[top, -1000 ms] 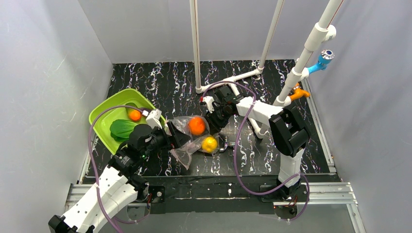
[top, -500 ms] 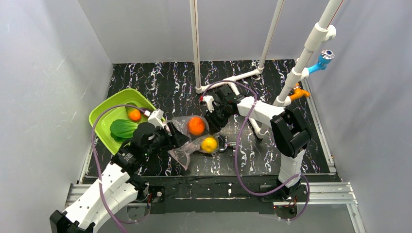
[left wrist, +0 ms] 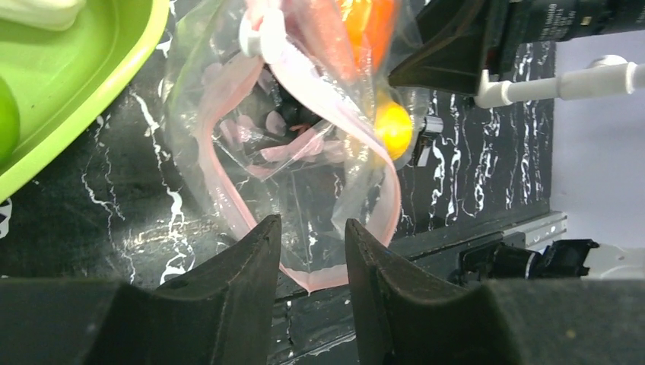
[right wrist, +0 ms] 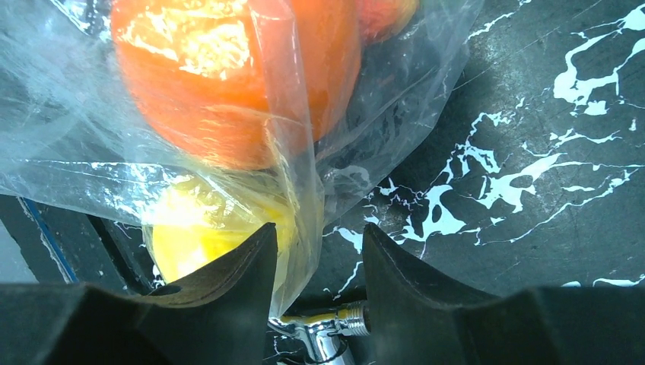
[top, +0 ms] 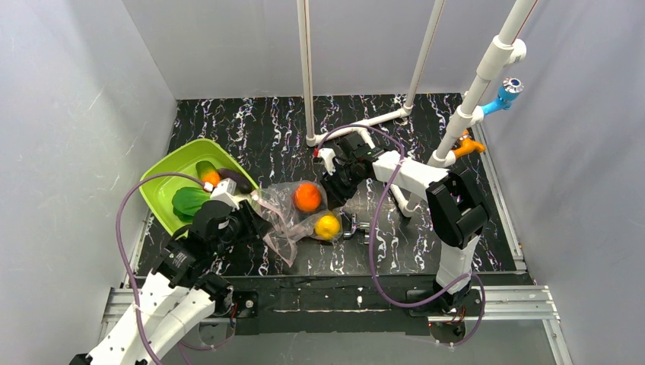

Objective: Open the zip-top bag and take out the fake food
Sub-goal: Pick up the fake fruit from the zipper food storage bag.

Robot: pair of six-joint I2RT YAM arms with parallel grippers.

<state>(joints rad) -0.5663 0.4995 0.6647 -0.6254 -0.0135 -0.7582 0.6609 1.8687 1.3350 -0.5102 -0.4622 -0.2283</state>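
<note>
The zip-top bag point(top: 293, 220) lies in the middle of the table, its pink-edged mouth point(left wrist: 228, 198) gaping toward my left gripper. An orange point(top: 307, 197) and a yellow lemon point(top: 328, 226) sit inside it; both also show through the plastic in the right wrist view, the orange point(right wrist: 228, 76) and the lemon point(right wrist: 198, 228). My left gripper point(top: 252, 220) is open and empty just outside the mouth point(left wrist: 313, 224). My right gripper point(top: 335, 190) is at the bag's far right side, jaws apart point(right wrist: 318, 232), with a fold of plastic hanging by one finger.
A lime-green tray point(top: 161, 182) at the left holds a bok choy point(top: 190, 201), a small orange piece point(top: 211, 178), a green fruit point(top: 203, 166) and a dark eggplant point(top: 232, 179). A small metal fitting point(top: 354, 226) lies right of the bag. White pipes point(top: 308, 76) stand behind.
My left arm has drawn back toward the near left, taking its gripper out of the bag's mouth. The bag, its fruit and my right gripper have stayed put.
</note>
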